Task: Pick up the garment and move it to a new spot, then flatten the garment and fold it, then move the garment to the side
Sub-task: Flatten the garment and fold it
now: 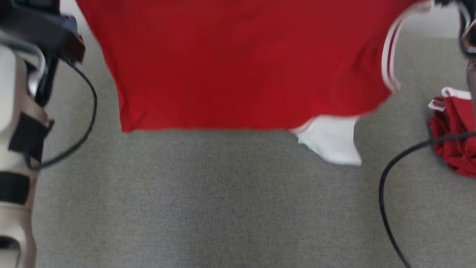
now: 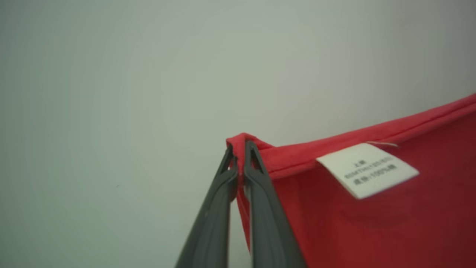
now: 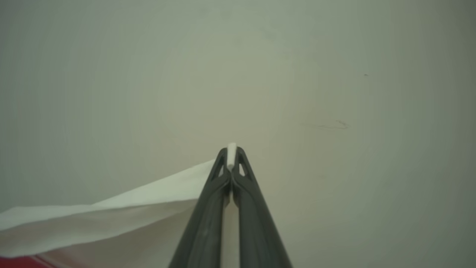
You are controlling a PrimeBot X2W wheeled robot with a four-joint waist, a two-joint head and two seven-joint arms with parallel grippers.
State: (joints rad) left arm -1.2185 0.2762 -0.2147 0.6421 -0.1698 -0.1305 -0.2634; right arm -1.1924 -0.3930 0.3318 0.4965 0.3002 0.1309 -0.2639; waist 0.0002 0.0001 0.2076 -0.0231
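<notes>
The garment [image 1: 241, 63] is a red shirt with white side stripes and a white sleeve. It hangs spread out in the air above the grey table [image 1: 223, 208], its lower hem level across the head view. In the left wrist view my left gripper [image 2: 240, 147] is shut on a red hem corner of the garment [image 2: 372, 216], beside a white care label [image 2: 368, 169]. My right gripper [image 3: 231, 150] is shut on a white edge of the garment [image 3: 111, 208] in the right wrist view. Both views face a pale wall.
A second crumpled red cloth [image 1: 455, 137] lies at the table's right edge. A black cable [image 1: 386, 186] loops over the table on the right. My pale left forearm [image 1: 15, 149] with its own cable [image 1: 87, 123] fills the left side.
</notes>
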